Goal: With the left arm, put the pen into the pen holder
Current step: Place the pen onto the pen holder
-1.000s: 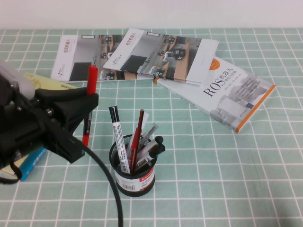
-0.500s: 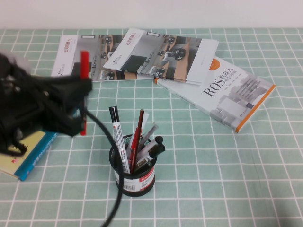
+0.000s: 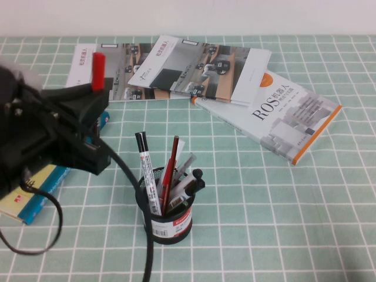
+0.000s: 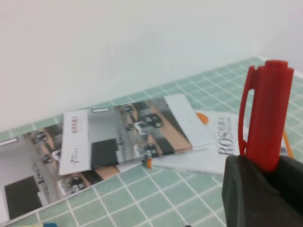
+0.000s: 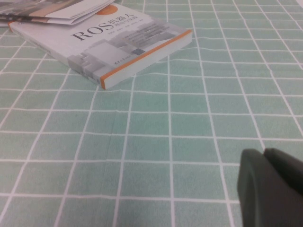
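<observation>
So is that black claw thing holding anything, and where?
Yes: the left gripper holds the red-capped black marker pen just below its cap. The right gripper, low over the table, holds nothing visible.

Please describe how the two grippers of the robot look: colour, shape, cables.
The left gripper, at the table's left side, is bulky and matte black, with wide blocky fingers and a black cable trailing behind. The right gripper, over bare tablecloth, shows dark rounded fingers.

The right gripper [image 5: 265,156] hangs low over the green checked tablecloth [image 5: 156,142], its dark fingertips pressed together, while ahead of it and off to one side lies the ROS book [image 5: 104,42] (orange-edged, flat).
</observation>
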Tool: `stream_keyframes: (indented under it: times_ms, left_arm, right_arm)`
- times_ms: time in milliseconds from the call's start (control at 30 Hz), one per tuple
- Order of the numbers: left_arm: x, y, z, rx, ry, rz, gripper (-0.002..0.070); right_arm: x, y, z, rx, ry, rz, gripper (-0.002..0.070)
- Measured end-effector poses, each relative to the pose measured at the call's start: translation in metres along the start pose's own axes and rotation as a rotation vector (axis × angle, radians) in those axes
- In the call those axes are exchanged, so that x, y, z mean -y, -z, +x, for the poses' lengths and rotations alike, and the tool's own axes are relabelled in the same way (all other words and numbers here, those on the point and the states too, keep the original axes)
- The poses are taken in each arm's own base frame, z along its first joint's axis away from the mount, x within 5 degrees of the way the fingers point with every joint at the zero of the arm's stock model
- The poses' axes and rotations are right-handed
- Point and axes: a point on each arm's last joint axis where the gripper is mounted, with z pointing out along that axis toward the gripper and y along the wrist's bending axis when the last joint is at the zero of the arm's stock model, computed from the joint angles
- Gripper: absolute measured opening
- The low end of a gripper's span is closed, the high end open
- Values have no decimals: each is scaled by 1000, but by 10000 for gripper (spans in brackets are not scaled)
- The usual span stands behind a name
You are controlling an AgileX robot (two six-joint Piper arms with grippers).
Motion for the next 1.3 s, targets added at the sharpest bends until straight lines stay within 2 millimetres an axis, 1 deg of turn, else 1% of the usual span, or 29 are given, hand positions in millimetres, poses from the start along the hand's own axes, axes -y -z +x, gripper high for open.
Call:
stream_keyframes:
  times_ms: [100, 233, 300, 367, 467, 667, 833, 1033, 1300]
  left_arm:
    - [1, -1, 15, 69, 57, -7, 66]
    - [8, 4, 44, 212, 89, 57, 66]
    - [12, 6, 52, 287, 94, 92, 66]
    - [14, 5, 57, 311, 99, 113, 66]
    - [17, -4, 65, 307, 110, 142, 66]
    - [22, -31, 82, 312, 145, 195, 66]
    - [26, -48, 102, 246, 160, 222, 66]
    - [29, -57, 115, 191, 143, 238, 66]
    - [30, -60, 122, 174, 116, 246, 66]
  right_arm:
    - [0, 0, 0, 0, 0, 0, -20]
    - [0, 0, 0, 0, 0, 0, -20]
    - [0, 0, 0, 0, 0, 0, -20]
    - [0, 0, 0, 0, 0, 0, -20]
    - [0, 0, 0, 0, 0, 0, -20]
    - [0, 0, 0, 0, 0, 0, -20]
    - [0, 0, 0, 0, 0, 0, -20]
    - [0, 0, 0, 0, 0, 0, -20]
    - [0, 0, 0, 0, 0, 0, -20]
